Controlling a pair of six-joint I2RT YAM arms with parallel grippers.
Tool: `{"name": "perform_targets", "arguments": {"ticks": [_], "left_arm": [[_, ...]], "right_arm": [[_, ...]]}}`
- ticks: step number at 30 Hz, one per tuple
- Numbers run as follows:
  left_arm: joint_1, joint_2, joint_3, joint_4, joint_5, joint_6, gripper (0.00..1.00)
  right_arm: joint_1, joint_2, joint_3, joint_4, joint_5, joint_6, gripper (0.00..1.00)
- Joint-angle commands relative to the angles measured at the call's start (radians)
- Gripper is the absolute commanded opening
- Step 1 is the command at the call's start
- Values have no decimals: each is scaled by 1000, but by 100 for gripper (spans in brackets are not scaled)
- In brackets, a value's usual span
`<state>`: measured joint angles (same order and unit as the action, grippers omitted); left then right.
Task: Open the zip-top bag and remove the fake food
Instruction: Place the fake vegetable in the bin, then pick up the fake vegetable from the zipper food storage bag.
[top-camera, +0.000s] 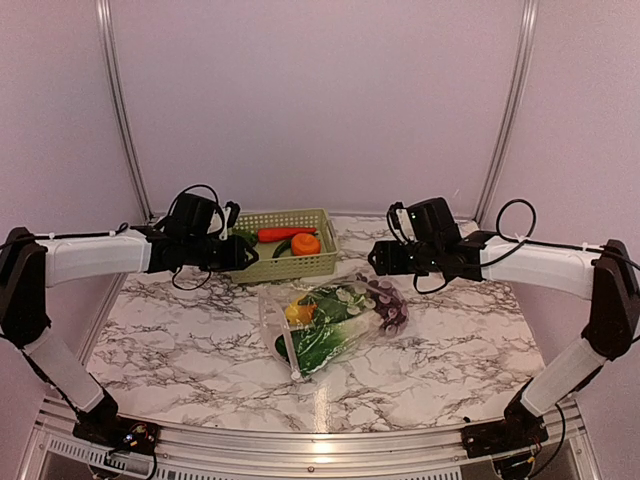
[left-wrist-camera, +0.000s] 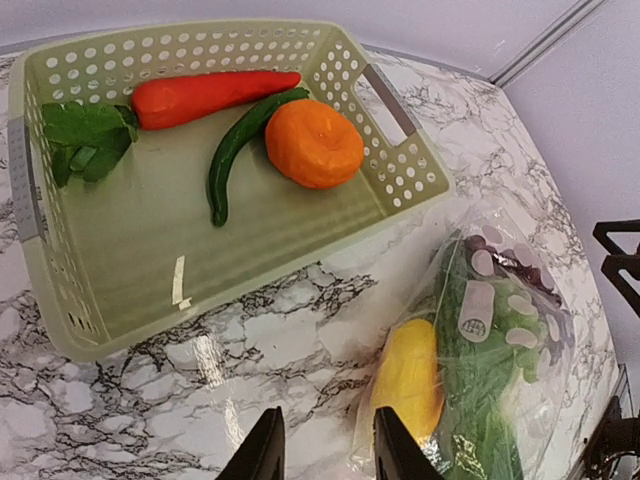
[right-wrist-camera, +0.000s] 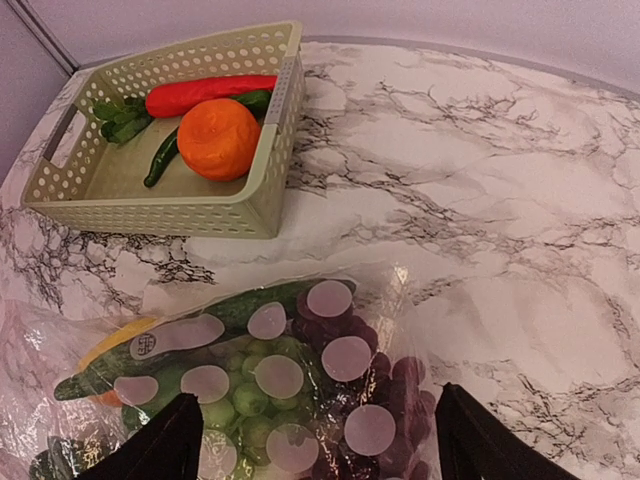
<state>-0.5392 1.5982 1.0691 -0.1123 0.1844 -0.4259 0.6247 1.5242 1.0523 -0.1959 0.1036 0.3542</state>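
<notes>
The clear zip-top bag (top-camera: 335, 320) lies on the marble in front of the basket, with fake food inside: a yellow piece (left-wrist-camera: 410, 375), green grapes (right-wrist-camera: 240, 395), purple grapes (right-wrist-camera: 400, 390) and a cucumber (right-wrist-camera: 240, 310). More fake food lies in the pale green basket (top-camera: 290, 268): a red carrot (left-wrist-camera: 210, 92), an orange (left-wrist-camera: 313, 143), a green chilli (left-wrist-camera: 235, 150) and a leafy green (left-wrist-camera: 85, 135). My left gripper (left-wrist-camera: 322, 450) is closing, partly open, above bare marble, just left of the bag's edge (left-wrist-camera: 365, 400). My right gripper (right-wrist-camera: 320, 450) is wide open above the grapes, holding nothing.
The basket stands at the back middle of the table, its near wall (right-wrist-camera: 180, 215) close to the bag's far edge. Bare marble (top-camera: 170, 340) spreads left and right of the bag. Pink walls close off the back and sides.
</notes>
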Motion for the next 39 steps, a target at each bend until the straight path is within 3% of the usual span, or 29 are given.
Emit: {"name": "perform_targets", "arguments": {"ticks": [1, 12, 25, 39], "left_arm": [[-72, -70, -98, 35, -43, -40, 32], [-235, -108, -266, 100, -56, -186, 27], [-261, -189, -419, 252, -53, -394, 28], [-292, 84, -356, 632, 12, -536, 27]], "right_arm": [[11, 4, 7, -24, -10, -9, 78], [37, 36, 20, -34, -25, -22, 73], [62, 88, 37, -29, -36, -15, 70], [73, 164, 79, -28, -30, -21, 67]]}}
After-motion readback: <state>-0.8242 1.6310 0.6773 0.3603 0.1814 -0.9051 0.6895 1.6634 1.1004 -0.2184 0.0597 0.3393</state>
